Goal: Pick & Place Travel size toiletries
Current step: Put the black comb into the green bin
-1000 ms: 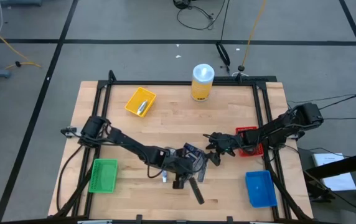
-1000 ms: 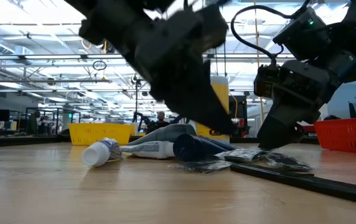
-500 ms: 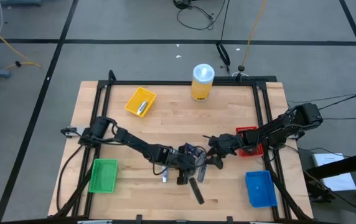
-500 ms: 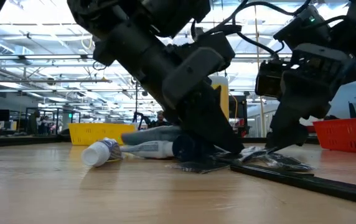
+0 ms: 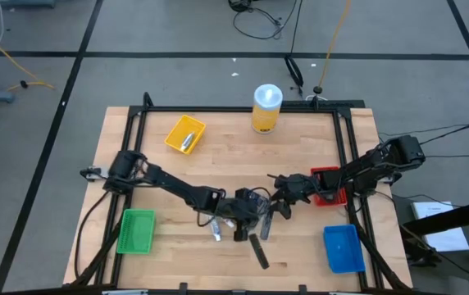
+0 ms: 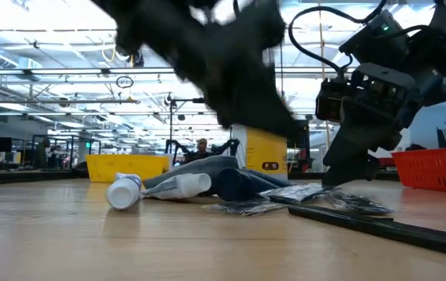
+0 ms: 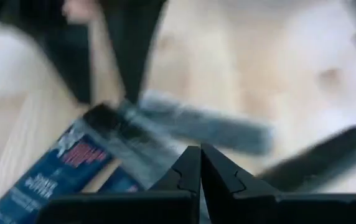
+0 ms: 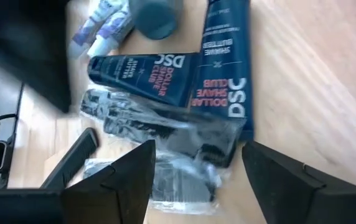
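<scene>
Step in hand: picking. Toiletries pile (image 5: 251,215) lies well left of the red bin (image 5: 326,185). My left gripper (image 7: 200,163), fingers pinched together, empty, hovers over it. My right gripper (image 8: 196,163), spread wide, needs lowering onto a sachet (image 8: 159,134).

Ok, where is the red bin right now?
In the high view the red bin sits at the table's right edge, under the right arm, above the blue bin in the picture.

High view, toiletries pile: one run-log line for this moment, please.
left tool: shut, empty, at toiletries pile | right tool: open above clear-wrapped sachets | yellow bin: one item inside
</scene>
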